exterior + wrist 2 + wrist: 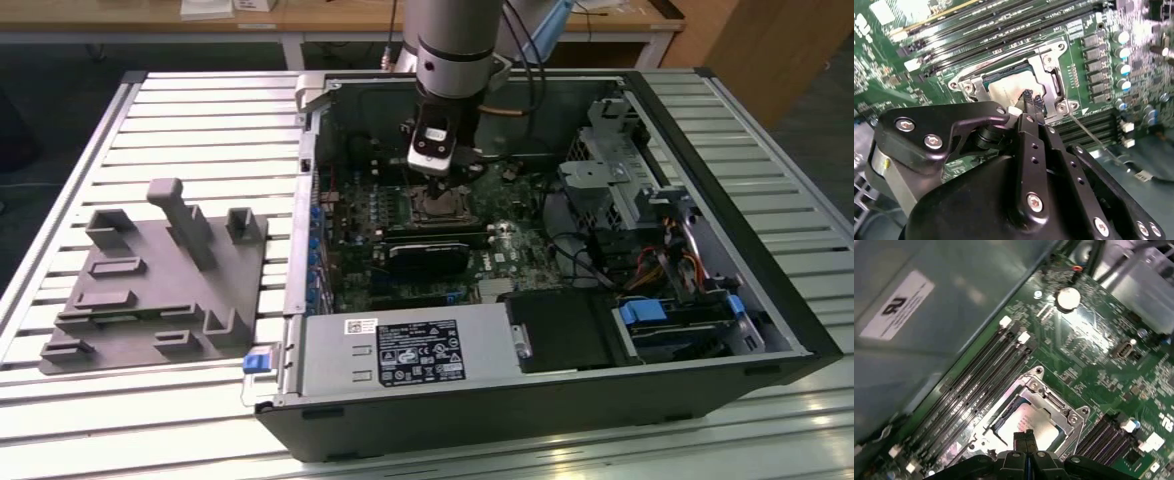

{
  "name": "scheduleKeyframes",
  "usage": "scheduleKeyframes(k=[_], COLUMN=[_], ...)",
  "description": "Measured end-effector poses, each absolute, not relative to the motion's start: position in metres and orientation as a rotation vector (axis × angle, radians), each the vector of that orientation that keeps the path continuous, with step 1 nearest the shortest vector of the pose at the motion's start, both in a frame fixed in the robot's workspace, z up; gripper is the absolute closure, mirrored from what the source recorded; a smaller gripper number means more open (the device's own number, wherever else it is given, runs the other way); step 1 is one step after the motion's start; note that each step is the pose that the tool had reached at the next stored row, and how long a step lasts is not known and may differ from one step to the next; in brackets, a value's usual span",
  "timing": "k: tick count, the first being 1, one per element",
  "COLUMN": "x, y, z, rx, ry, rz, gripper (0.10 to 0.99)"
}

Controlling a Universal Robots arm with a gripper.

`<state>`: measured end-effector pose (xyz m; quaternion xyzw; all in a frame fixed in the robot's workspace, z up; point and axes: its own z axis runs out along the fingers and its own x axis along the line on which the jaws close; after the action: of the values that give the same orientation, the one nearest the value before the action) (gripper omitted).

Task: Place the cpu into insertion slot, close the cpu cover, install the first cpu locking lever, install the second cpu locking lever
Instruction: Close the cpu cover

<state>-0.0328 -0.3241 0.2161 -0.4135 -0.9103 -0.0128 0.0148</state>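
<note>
No print legible, black label [422, 365] with tiny white marks on the power-supply box [334, 368], white barcode sticker [363, 325] just left of it, white label [898, 305] with unreadable dark marks on the case wall [959, 295], circuit board [1094, 352] lettering too small to read

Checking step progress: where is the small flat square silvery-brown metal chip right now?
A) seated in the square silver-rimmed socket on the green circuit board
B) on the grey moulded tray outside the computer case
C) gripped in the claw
A: in the second wrist view the chip lies flat inside the silver-rimmed socket, and the shut claw over it is empty.
</note>
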Motion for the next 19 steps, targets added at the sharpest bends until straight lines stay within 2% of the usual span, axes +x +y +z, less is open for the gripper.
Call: scheduleKeyframes(k=[19], x=[-0.0328], y=[-0.3242], z=[0.2153], rx=[-0.787], ry=[-3.007], rz=[-0.033], gripper=[0.980])
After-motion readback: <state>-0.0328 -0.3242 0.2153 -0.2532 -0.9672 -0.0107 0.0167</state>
